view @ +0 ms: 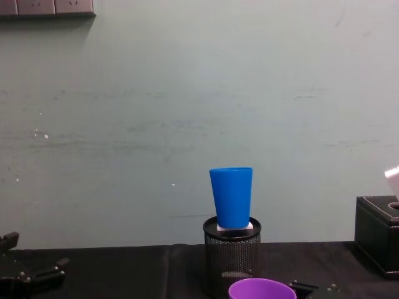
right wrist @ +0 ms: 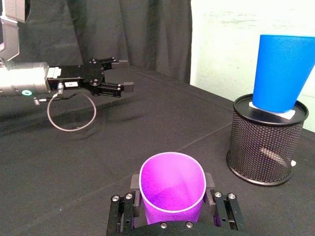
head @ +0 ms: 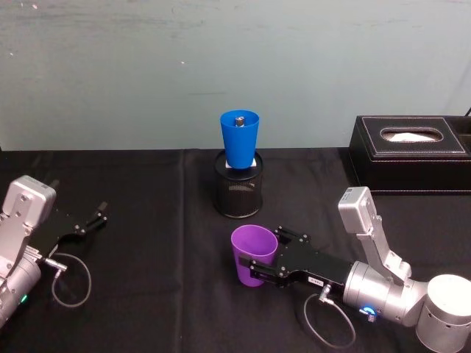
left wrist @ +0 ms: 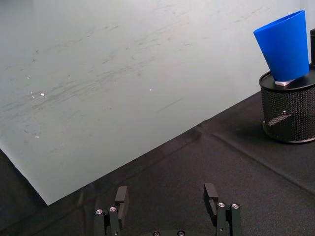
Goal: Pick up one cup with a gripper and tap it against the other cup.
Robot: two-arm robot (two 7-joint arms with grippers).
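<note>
- My right pincer (head: 266, 266) sits around the purple cup (head: 254, 254), one jaw on each side of the wall just under the rim. The right wrist view shows the pads hard against the plastic, so I log it as clamped on the cup.
- The purple cup stands in front of the mesh pen holder (head: 238, 189), nearer to me and slightly toward my right. Whether its base is off the bench (head: 147, 220) I cannot tell.
- The blue cup (head: 240, 138) stands upright on a small white block on top of the mesh pen holder, raised above the purple one and well apart from it.
- Progress, as I judge it: the grasp, lift, carry toward the pen holder and the tap are all done; letting go and backing away are left.
- My left pincer (head: 94, 219) is parked far to the left of the pen holder, jaws spread, holding nothing.
- View notes: the head view looks into the blue cup and shows a small dark object inside; the chest view sees only its outer wall. The right wrist view gives the jaw contact, which the chest view cuts off at the purple rim. A tissue box (head: 410, 154) sits to the right of the pen holder.
</note>
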